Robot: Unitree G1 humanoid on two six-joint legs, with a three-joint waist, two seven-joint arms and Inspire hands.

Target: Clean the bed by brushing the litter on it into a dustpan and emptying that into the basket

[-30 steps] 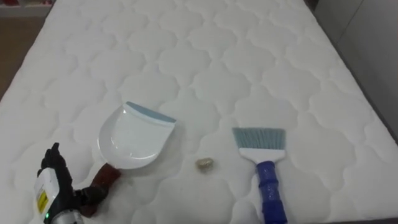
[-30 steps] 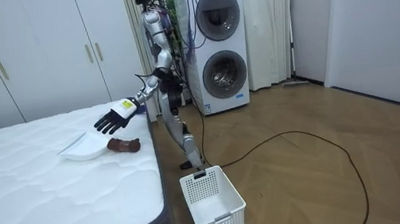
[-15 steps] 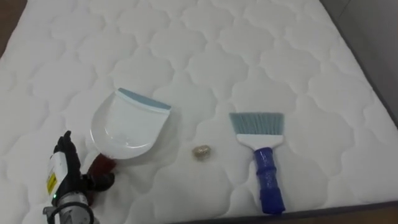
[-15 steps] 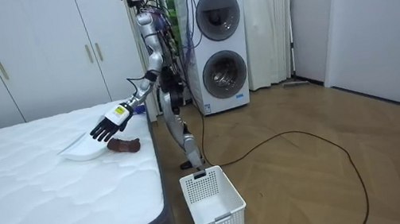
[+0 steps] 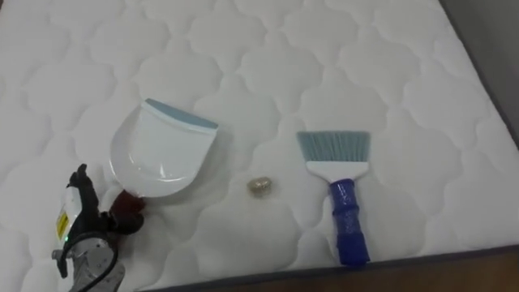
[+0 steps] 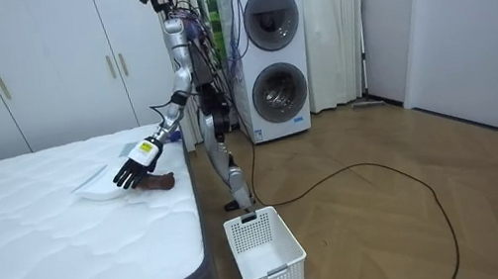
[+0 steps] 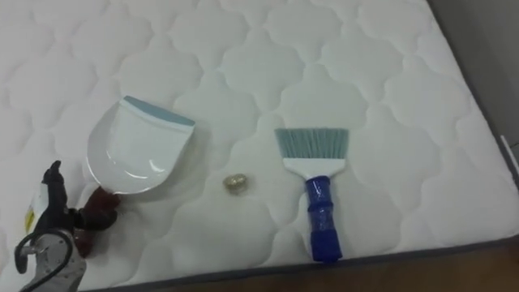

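A white dustpan (image 5: 162,150) with a blue lip and a dark red handle (image 5: 126,212) lies on the white quilted mattress (image 5: 268,65). My left hand (image 5: 77,217) hangs just left of that handle with its dark fingers extended, close to it but not closed round it. In the room view the left hand (image 6: 132,163) hovers low over the handle. A small brownish scrap (image 5: 260,186) rests between the dustpan and a blue-handled brush (image 5: 339,195) with pale blue bristles. The brush lies free, bristles pointing away from me.
The mattress's near edge (image 5: 405,264) runs just below the brush handle. A white plastic basket (image 6: 265,255) stands on the wooden floor beside the bed. Two stacked washing machines (image 6: 271,56) are behind me, wardrobes (image 6: 37,68) along the wall.
My left hand has come down and closer to the dustpan's handle. The eye view has shifted, bringing the bed's near edge into sight. Dustpan, scrap and brush have not moved.
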